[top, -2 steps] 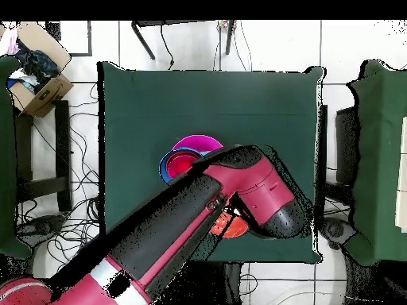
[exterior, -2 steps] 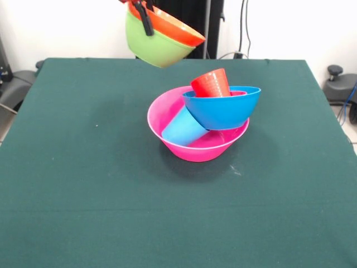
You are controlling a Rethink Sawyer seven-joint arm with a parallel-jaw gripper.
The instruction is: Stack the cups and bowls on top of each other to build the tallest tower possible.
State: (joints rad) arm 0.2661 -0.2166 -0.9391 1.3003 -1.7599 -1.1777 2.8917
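The tower stands mid-table. Its base is a large pink bowl [exterior, -2 steps: 195, 151] [top, -2 steps: 199, 142]. A light blue cup [exterior, -2 steps: 182, 128] lies on its side inside it. A large blue bowl [exterior, -2 steps: 224, 113] [top, -2 steps: 164, 168] rests tilted on the pink bowl's far right rim, and a red cup [exterior, -2 steps: 212, 84] sits in it, leaning. My gripper [exterior, -2 steps: 146, 18] hangs high above the table's far side, shut on the rim of a green bowl [exterior, -2 steps: 153, 49] with an orange bowl [exterior, -2 steps: 179, 29] [top, -2 steps: 233, 229] nested inside; both tilt. In the overhead view the arm hides the gripper.
The dark green table [exterior, -2 steps: 83, 167] carries only the tower. In the overhead view a cardboard box [top, -2 steps: 41, 89] sits on the floor beyond one table corner, cables lie around, and another green-covered table [top, -2 steps: 383, 159] stands to the right.
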